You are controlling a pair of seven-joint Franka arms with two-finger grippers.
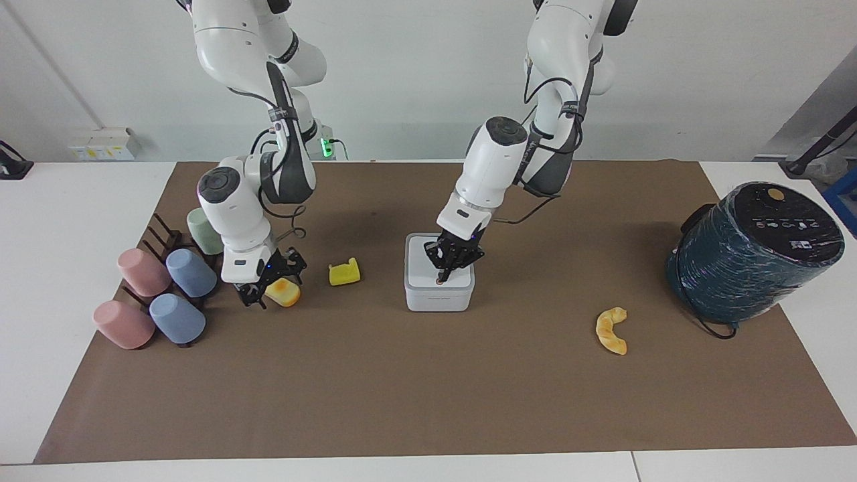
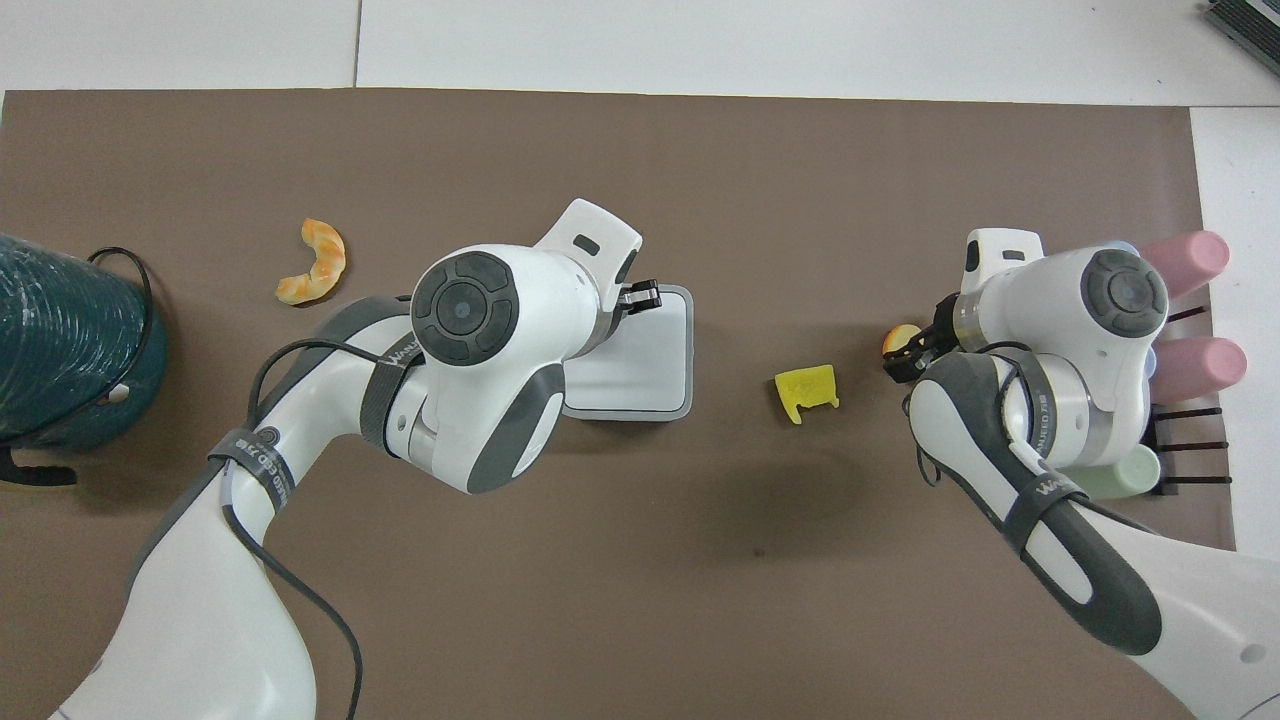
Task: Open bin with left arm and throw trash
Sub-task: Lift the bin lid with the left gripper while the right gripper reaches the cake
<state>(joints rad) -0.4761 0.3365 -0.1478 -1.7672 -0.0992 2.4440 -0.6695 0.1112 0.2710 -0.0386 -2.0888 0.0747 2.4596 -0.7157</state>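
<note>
Showing white on the small square plastic bin (image 1: 438, 294), with a tiny orange dot under the black fingertips (image 1: 442, 274). Glowing yellow and orange-brown on the toast-like slice (image 1: 284, 292) between the other black fingers (image 1: 258, 296). Wearing brown across the table mat (image 1: 428, 395).
</note>
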